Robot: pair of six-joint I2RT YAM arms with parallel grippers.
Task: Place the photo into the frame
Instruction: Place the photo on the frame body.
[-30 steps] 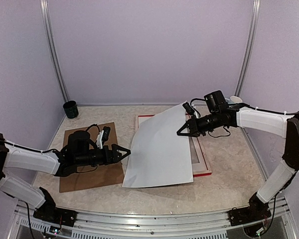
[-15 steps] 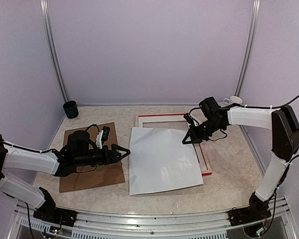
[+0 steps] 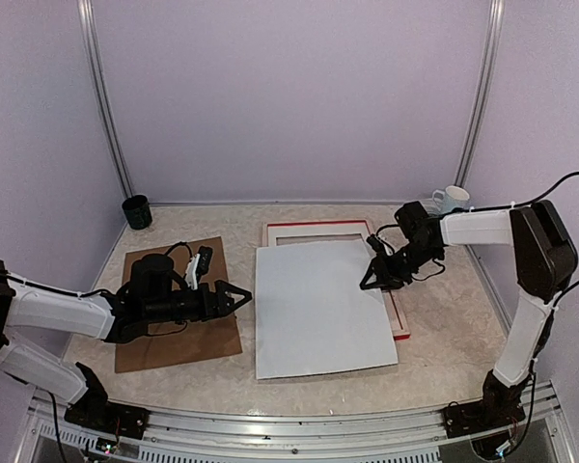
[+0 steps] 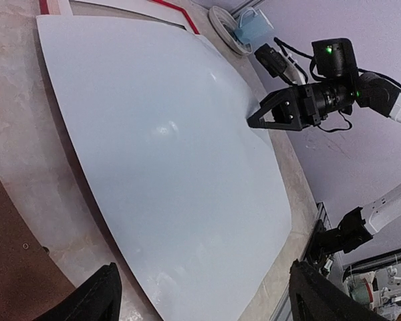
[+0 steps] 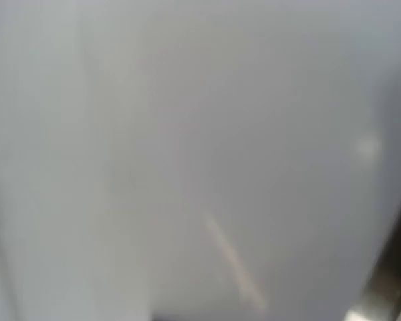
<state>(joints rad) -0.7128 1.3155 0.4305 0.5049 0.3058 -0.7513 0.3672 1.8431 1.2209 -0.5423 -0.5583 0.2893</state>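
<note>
Photo [image 3: 318,304] lying white-back-up across frame [image 3: 314,226], overhanging its left and near rails; not sitting in recess yet; squaring and pressing down remaining, I judge. Right claw [image 3: 371,281] opening at photo's right edge; left claw [image 3: 243,296] hanging released beside photo. Dark cup [image 3: 136,211], mug [image 3: 453,198]: contents not showing.

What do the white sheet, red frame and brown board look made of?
photo: thin glossy paper or card; it bows and shows a highlight. frame: smooth red finish; wood or plastic, cannot tell. board: matte brown, probably fibreboard or cardboard.
</note>
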